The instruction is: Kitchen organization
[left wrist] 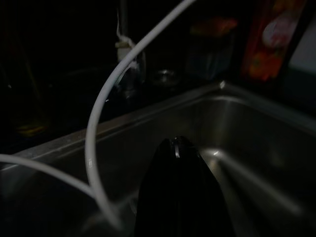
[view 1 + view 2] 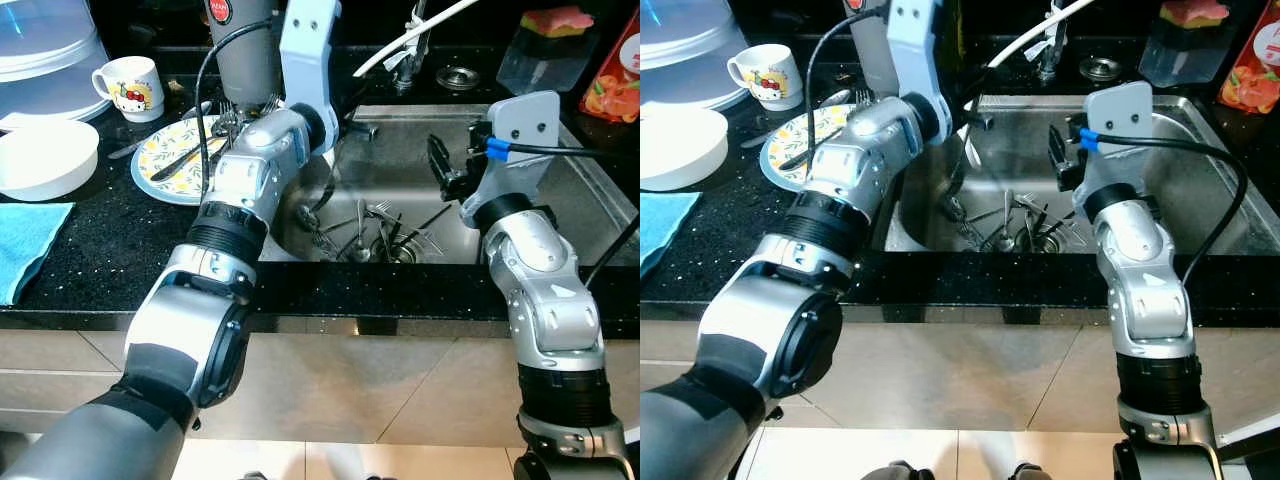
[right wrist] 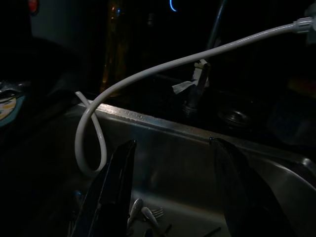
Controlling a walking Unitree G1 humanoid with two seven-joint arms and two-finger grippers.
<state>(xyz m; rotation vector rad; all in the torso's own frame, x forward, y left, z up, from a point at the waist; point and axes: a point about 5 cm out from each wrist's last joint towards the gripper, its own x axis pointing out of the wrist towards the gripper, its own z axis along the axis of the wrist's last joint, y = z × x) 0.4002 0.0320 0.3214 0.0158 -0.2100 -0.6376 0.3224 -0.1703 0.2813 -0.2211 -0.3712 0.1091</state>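
Several forks and spoons (image 2: 375, 235) lie in the sink (image 2: 560, 190) below both grippers in the head views. Left wrist: left gripper (image 1: 175, 148) pressed together, empty. Right wrist: right gripper (image 3: 173, 187) spread above the cutlery; retrieval seems underway, lowering comes next.

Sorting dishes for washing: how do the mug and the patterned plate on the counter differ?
The mug stands upright, white with a cartoon print; the patterned plate lies flat with yellow leaf-like markings. The mug carries no cutlery; the plate has cutlery lying across it. Both sit on the black counter, left of the sink.
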